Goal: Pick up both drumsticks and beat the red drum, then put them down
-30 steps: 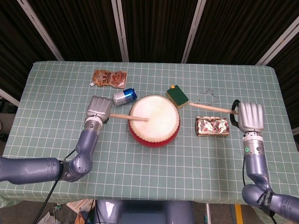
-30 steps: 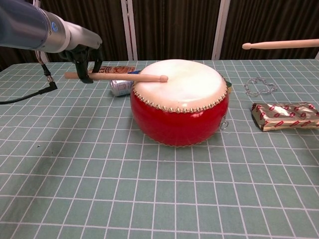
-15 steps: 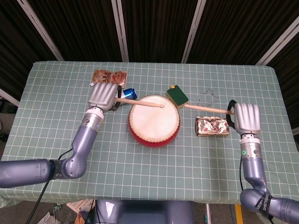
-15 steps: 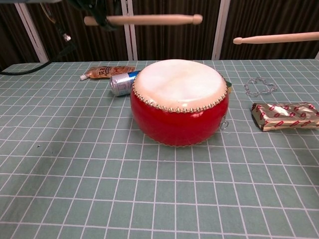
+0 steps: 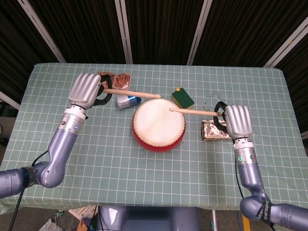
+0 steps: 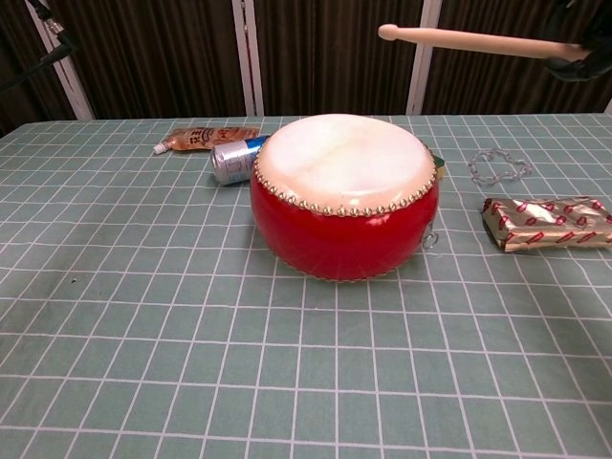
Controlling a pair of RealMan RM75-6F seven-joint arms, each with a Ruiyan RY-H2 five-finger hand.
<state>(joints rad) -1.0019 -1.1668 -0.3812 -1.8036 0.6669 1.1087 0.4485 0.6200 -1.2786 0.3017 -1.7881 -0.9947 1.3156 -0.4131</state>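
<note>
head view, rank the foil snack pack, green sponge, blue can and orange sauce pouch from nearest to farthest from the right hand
From the right hand:
1. Foil snack pack, right beside the hand, partly under it.
2. Green sponge, behind the red drum, on the hand's side.
3. Blue can, beyond the drum's far-left edge.
4. Orange sauce pouch, farthest, back left.

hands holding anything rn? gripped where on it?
Yes, both. Left hand grips a drumstick at its butt end; right hand grips the other drumstick at its butt end too. Tips point toward the red drum.
</note>
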